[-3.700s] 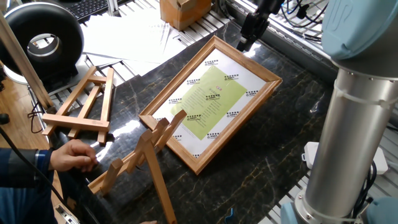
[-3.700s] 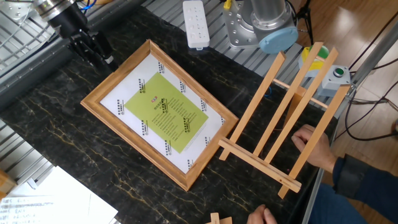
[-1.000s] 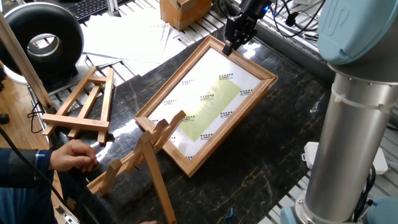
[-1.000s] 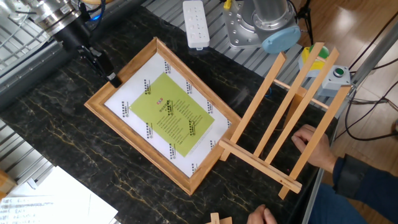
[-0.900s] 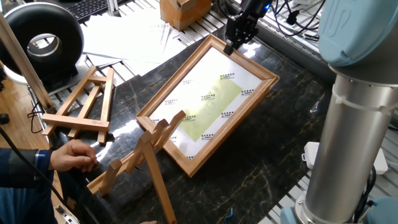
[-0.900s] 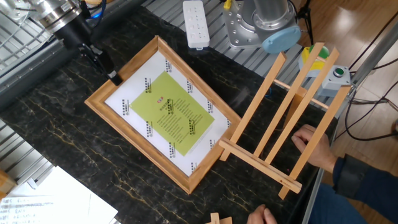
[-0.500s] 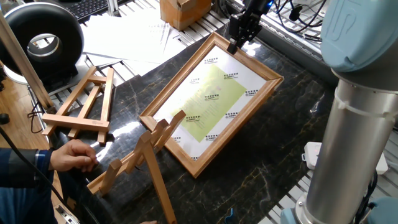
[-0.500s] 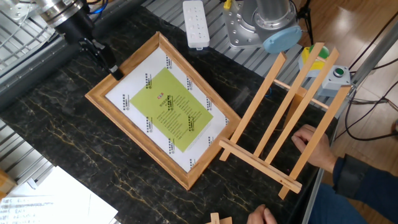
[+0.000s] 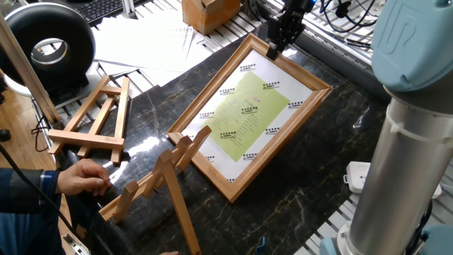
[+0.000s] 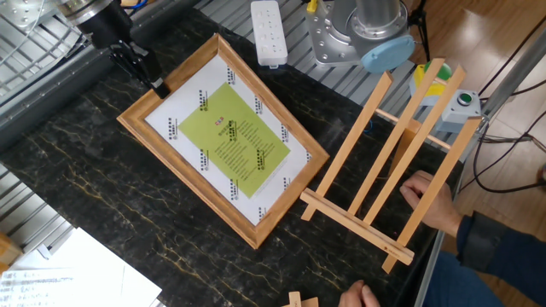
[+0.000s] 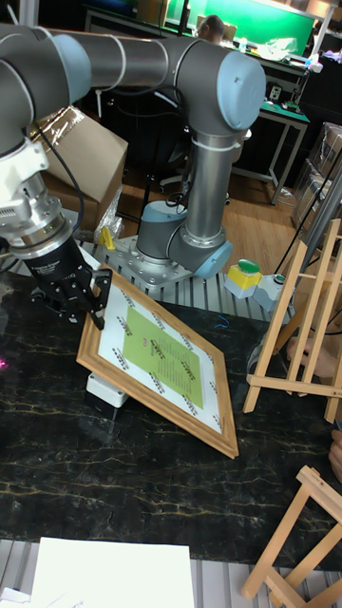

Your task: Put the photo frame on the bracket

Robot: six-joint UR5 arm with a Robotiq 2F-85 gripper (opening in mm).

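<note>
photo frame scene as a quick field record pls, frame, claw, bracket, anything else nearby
photo frame: one end raised off the dark table, far end low
claw: shut on the frame's top rail
bracket: upright beside the frame, no frame on it
person's hand: on the bracket
small easel: lying flat, apart from the frame
power strip: behind the frame

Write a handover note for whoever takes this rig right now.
Gripper: jaws shut on the photo frame, pinching its top edge.
Photo frame: the gripped end is raised off the dark table, as the tall fixed view shows; the far end is low, at or near the table.
Bracket: stands apart from the frame, with nothing on it; a person's hand steadies it.
Done: the frame is gripped and partly lifted.
Left: carry it over, set its lower edge on the bracket's ledge, lean it back on the slats, then release.
</note>
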